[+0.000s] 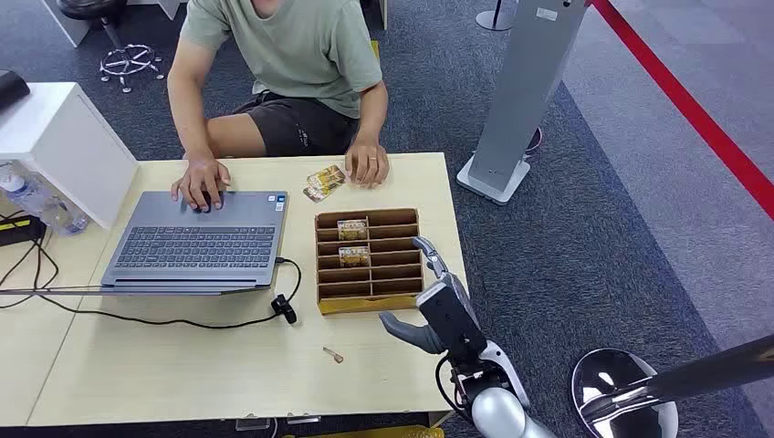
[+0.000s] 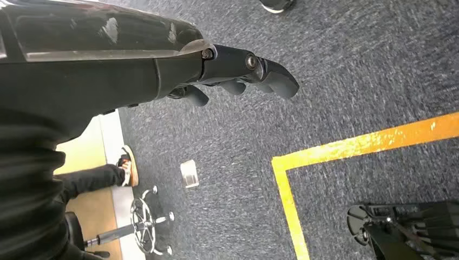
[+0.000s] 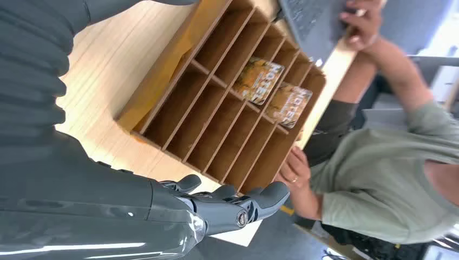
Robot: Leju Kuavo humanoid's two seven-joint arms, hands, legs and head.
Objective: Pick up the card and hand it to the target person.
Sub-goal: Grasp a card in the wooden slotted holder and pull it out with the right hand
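Note:
A brown wooden card rack (image 1: 368,260) stands on the table to the right of the laptop. Two orange printed cards (image 1: 352,229) (image 1: 354,256) sit in its left column, also seen in the right wrist view as cards (image 3: 258,80) (image 3: 288,104) in the rack (image 3: 216,103). More cards (image 1: 324,182) lie flat on the table by the seated person's hand (image 1: 367,166). My right hand (image 1: 431,306) hovers at the rack's near right corner, fingers apart, holding nothing; its fingers (image 3: 238,203) reach along the rack's side. My left hand (image 2: 238,76) hangs over the carpet, holding nothing.
A grey laptop (image 1: 196,242) lies left of the rack under the person's other hand (image 1: 201,182), its cable ending in a black plug (image 1: 285,310). A small scrap (image 1: 333,354) lies near the front edge. A white box (image 1: 55,137) and a grey stand (image 1: 516,100) flank the table.

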